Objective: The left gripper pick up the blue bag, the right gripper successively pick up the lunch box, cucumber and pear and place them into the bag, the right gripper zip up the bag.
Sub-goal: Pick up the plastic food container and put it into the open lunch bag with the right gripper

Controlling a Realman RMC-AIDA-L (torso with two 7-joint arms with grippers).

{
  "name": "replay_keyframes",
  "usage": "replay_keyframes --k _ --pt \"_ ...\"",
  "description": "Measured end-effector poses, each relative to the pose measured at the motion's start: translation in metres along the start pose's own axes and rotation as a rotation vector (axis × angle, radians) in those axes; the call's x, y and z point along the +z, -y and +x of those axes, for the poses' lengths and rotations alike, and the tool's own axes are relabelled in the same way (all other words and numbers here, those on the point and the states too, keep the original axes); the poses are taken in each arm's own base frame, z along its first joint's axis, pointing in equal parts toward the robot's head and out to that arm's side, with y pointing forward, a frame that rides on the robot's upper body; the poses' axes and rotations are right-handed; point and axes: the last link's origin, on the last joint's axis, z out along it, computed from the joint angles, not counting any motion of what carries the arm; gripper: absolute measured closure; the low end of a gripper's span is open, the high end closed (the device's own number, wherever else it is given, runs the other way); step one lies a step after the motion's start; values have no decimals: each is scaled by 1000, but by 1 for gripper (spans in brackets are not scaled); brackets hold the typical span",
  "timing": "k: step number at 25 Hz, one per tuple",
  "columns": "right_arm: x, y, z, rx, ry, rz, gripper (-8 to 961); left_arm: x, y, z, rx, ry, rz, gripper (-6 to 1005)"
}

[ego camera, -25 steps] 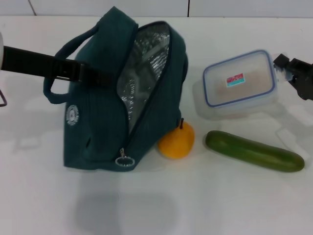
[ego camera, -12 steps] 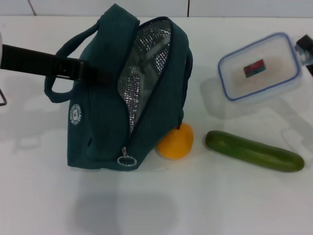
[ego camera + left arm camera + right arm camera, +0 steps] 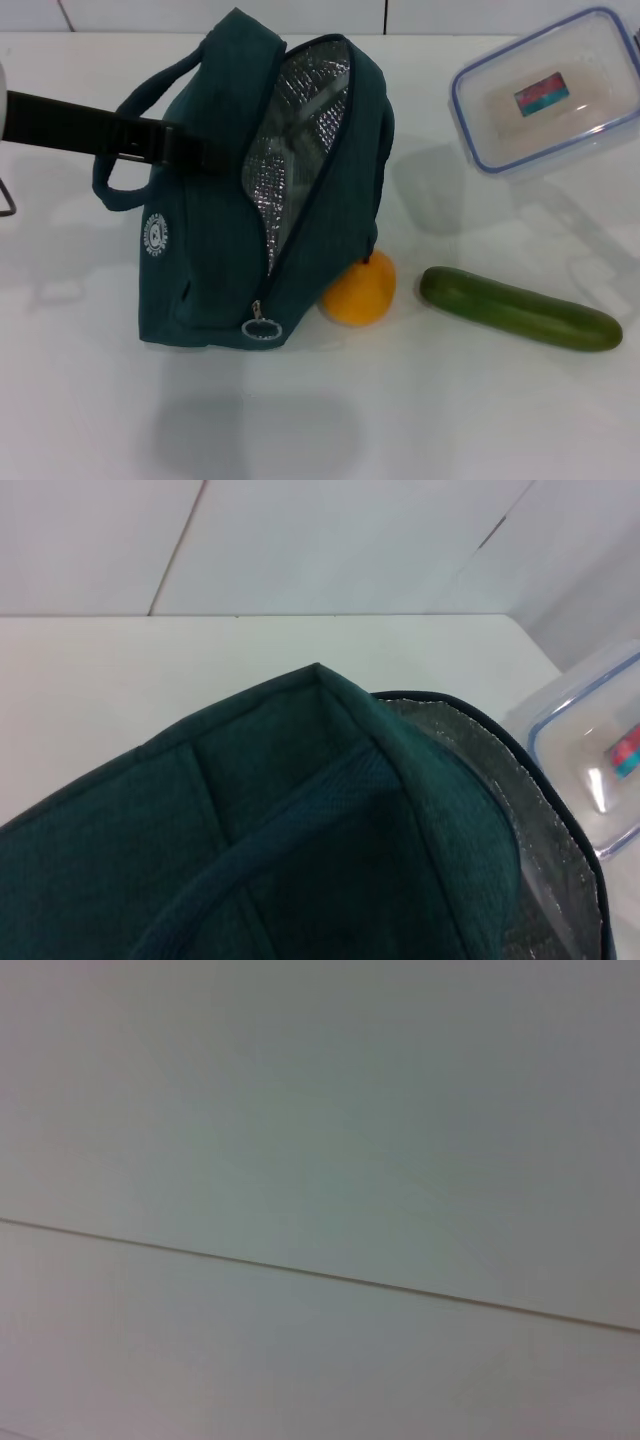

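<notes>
Writing on the box's [image 3: 548, 90] red-and-blue label [image 3: 541, 95] was unreadable; we saw the box had risen higher; left arm's jaws: cannot tell; right arm's: closed on the box.

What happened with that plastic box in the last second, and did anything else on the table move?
The lunch box rose off the table and moved up toward the far right corner of the head view; its shadow remains on the table. The right gripper, seen beside it earlier, is now out of view. The blue bag shifted only slightly, the left arm still at its handle. The pear and cucumber stayed put.
</notes>
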Motion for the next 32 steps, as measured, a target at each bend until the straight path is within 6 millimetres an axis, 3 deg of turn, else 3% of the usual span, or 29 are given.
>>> replay_keyframes --k 20,32 --pt "1 -2 -3 84 58 -31 829 3 -2 2 10 7 -7 958" --pt "20 -12 -2 108 31 -108 824 5 -3 4 19 13 -8 958"
